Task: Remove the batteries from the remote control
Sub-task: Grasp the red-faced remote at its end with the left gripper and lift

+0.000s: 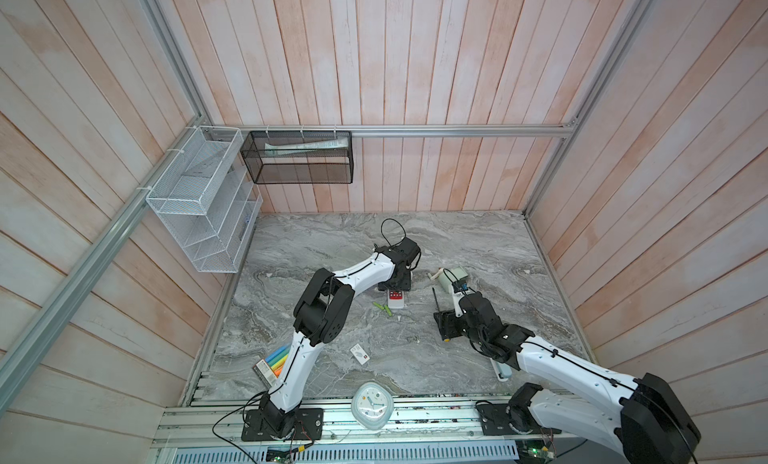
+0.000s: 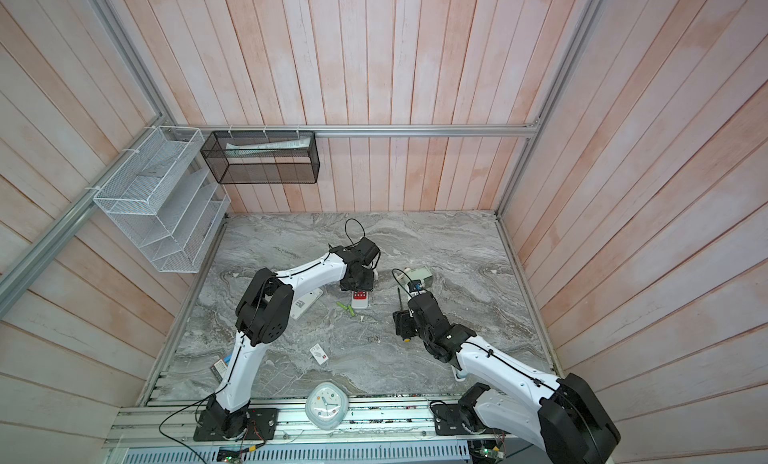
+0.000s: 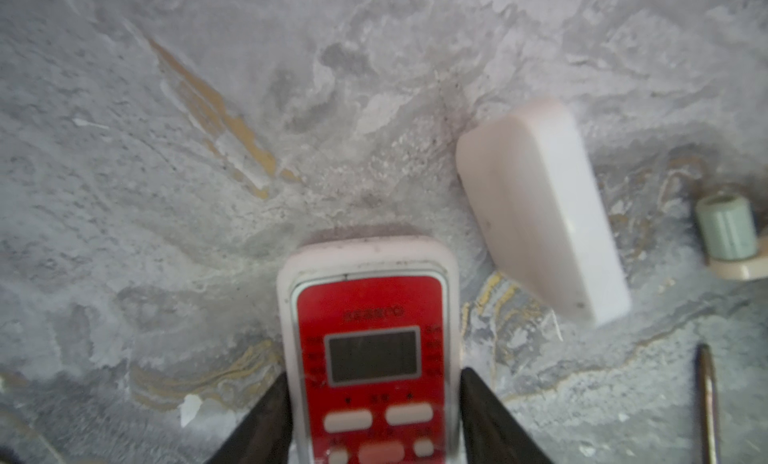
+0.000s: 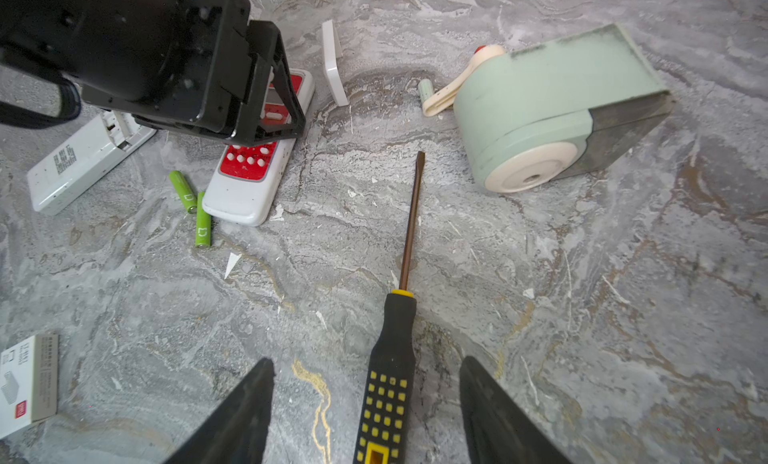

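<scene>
- At the near edge, a pale clock [image 1: 372,405] lies on the metal rail just short of the marble worktop [image 4: 582,295].
- A small white box [image 4: 25,383] lies between the near edge and the middle.
- Right of centre, the right gripper [image 4: 365,361] hovers low with its jaws spread wide. They stand either side of the black-and-yellow handle of a screwdriver [image 4: 397,329] — neither finger touches it. The screwdriver lies flat with its tip toward the far edge.
- Two lime-green batteries [image 4: 203,220] lie loose about mid-worktop, just beside the near end of the remote control [image 4: 249,183].
- The remote control, white with a red face, lies face up. The left gripper [image 3: 376,373] stands over it, fingers pressed against its two long sides — a grip across its width.
- Toward the left edge, a second white remote [image 4: 83,162] lies back up with its battery bay uncovered. I cannot tell if any cells are inside.
- Just past the red-faced remote sits a white cover piece [image 3: 540,208]. A mint-green pencil sharpener [image 4: 552,108] lies farther toward the right edge.
</scene>
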Controlling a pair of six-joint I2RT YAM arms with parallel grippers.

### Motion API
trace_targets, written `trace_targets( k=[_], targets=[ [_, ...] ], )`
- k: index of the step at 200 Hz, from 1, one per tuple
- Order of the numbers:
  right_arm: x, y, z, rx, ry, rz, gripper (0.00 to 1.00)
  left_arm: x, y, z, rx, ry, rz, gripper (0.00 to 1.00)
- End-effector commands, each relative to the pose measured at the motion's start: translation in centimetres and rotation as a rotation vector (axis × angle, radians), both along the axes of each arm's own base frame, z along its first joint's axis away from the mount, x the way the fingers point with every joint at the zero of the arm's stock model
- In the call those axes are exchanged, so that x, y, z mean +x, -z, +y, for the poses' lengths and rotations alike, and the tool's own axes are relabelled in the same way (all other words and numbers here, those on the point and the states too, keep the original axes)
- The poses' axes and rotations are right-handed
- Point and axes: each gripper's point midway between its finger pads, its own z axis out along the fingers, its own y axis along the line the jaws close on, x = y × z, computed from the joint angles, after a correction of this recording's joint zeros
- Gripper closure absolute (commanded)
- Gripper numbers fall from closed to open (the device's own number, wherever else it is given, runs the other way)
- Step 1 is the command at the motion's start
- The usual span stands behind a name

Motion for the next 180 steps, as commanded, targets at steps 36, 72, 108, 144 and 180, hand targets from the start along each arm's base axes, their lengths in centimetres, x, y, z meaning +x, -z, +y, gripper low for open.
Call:
trace_targets(
  k=[36,72,108,144,180],
  targets=[
    [-0.2,-0.4,-0.3,0.019,-0.001,-0.017,0.29,0.1,1.6,0.8,0.065,-0.004,0.018,0.47],
    [-0.2,-0.4,-0.2,0.021,-0.005,-0.012,0.29,1.9,0.8,2.2,0.067,-0.03,-0.01,0.48],
    [-0.2,-0.3,-0.1,0.026,-0.005,-0.006,0.29,3.9,0.3,4.2,0.06,-0.058,-0.024,0.48],
    [-0.1,-0.3,0.1,0.026,-0.006,-0.002,0.29,4.2,0.1,5.2,0.075,-0.054,-0.021,0.25],
    [0.1,-0.2,0.3,0.026,-0.007,0.002,0.29,2.9,0.4,5.6,0.103,-0.044,0.009,0.11]
  ],
)
